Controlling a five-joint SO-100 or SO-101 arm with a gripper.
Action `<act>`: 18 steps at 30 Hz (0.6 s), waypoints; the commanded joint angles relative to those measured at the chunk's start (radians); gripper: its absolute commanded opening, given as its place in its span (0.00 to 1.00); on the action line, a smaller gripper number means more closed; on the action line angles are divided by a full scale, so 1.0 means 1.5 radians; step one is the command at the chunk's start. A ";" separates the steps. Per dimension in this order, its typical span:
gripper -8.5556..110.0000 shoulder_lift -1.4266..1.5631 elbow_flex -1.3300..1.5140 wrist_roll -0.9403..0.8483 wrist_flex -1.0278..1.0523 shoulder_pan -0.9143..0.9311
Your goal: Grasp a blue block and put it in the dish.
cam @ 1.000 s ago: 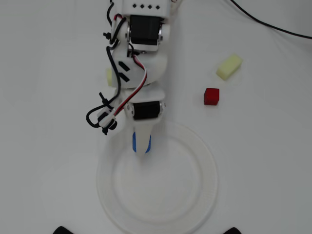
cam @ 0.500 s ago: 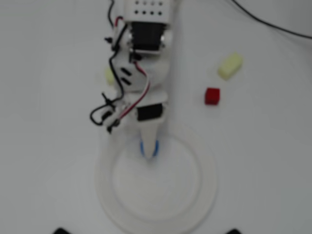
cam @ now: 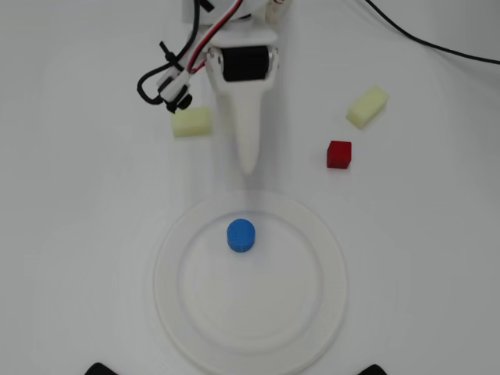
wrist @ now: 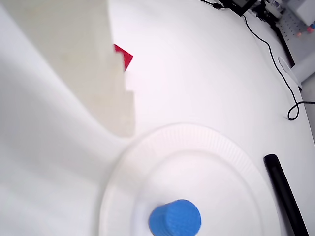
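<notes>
The blue block (cam: 241, 235) is a small blue cylinder standing upright inside the dish (cam: 176, 305), a large round white plate, in its upper part. In the wrist view the block (wrist: 175, 219) sits low in the dish (wrist: 216, 142). My gripper (cam: 248, 166) points down the overhead view, its tip just above the dish's far rim, apart from the block. Its jaws look shut and hold nothing. In the wrist view only one pale finger (wrist: 98, 73) shows at the left.
Two pale yellow blocks (cam: 192, 122) (cam: 367, 106) lie beside the arm. A red cube (cam: 338, 154) lies right of the gripper and shows in the wrist view (wrist: 125, 56). A black cable (cam: 422, 39) runs at the top right. A black bar (wrist: 285, 196) lies beside the dish.
</notes>
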 commanded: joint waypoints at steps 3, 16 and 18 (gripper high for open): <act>0.36 0.254 0.211 -0.005 0.002 0.033; 0.24 0.695 0.634 0.052 0.139 0.025; 0.17 0.725 0.658 0.063 0.172 0.013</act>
